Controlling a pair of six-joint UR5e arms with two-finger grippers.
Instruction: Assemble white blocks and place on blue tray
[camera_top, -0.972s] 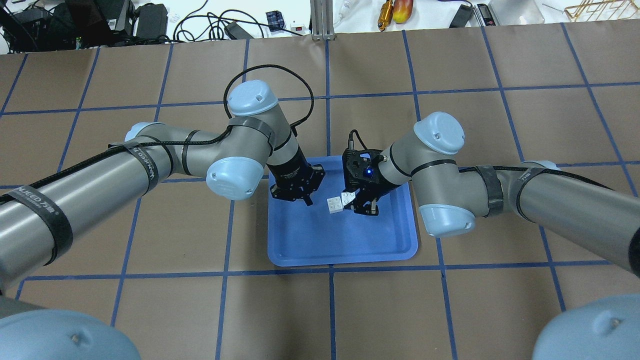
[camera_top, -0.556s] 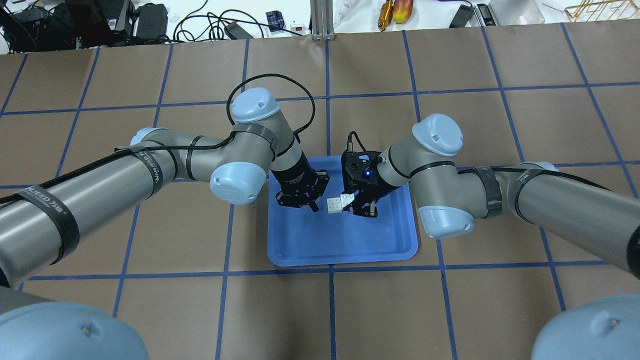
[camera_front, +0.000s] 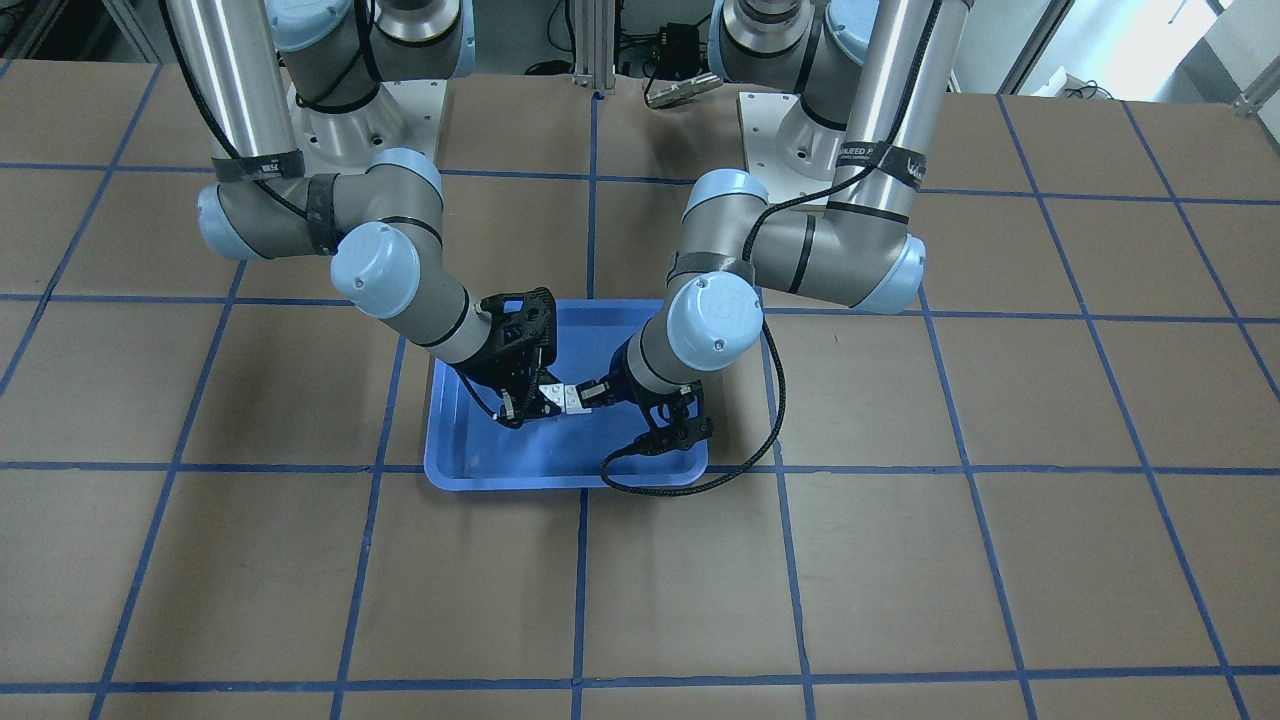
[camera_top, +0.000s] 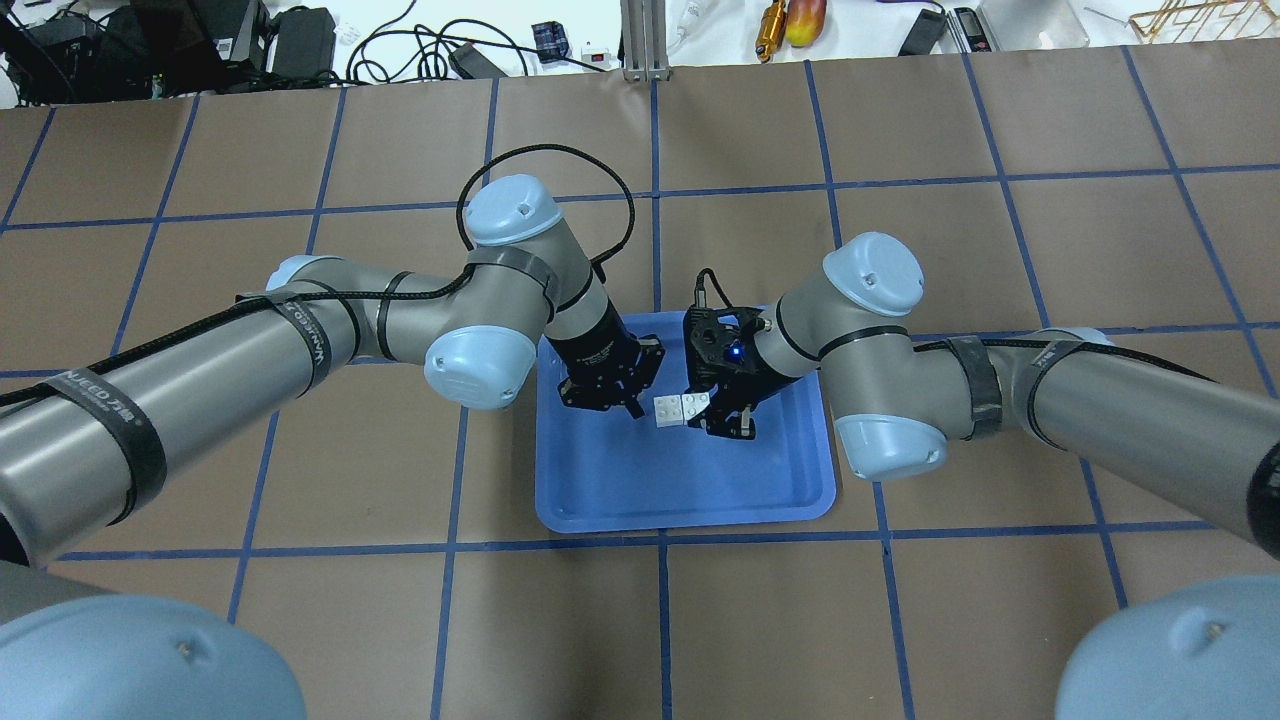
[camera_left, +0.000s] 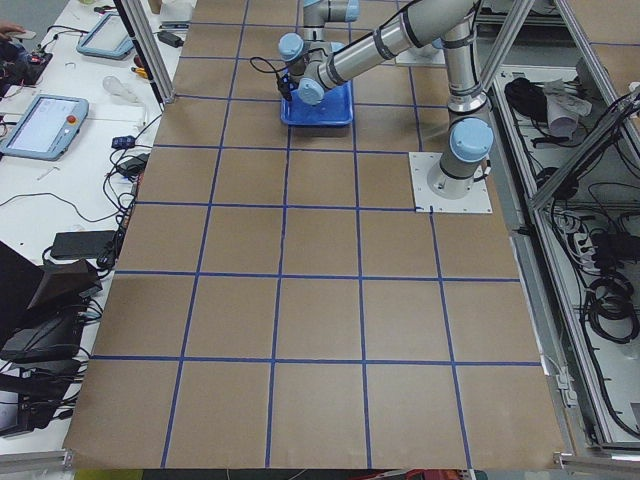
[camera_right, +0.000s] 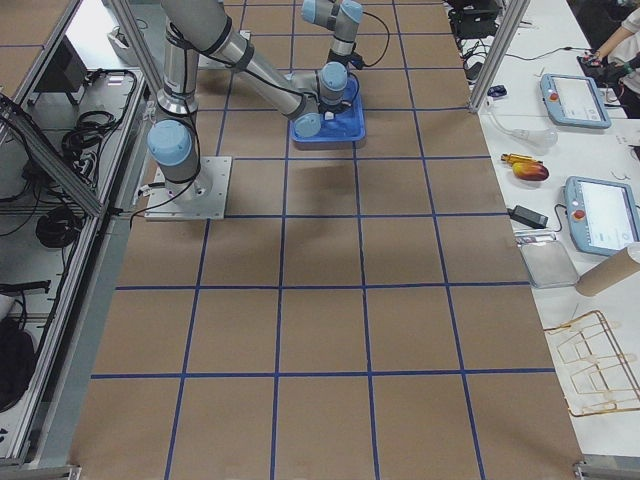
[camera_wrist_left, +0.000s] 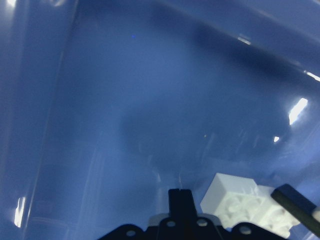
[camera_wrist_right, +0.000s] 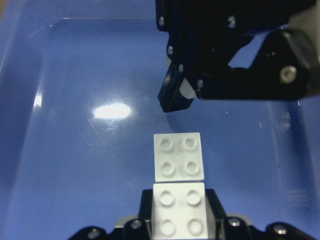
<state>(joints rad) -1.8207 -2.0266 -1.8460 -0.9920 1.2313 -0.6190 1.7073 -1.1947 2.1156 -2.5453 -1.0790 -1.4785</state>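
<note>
Over the tray, near its middle, I have both grippers meeting tip to tip. My right gripper is clamped on the nearer of the two blocks. The second block sits flush against it, edge to edge, studs up, sticking out toward the left arm, so the pair reads as one short bar. My left gripper has its jaws shut and grips nothing. On the right wrist view its fingertip hangs just beyond the free block, with a gap. On the left wrist view that block shows beside its two fingers. Whether the bar touches the tray floor, I cannot tell.
</note>
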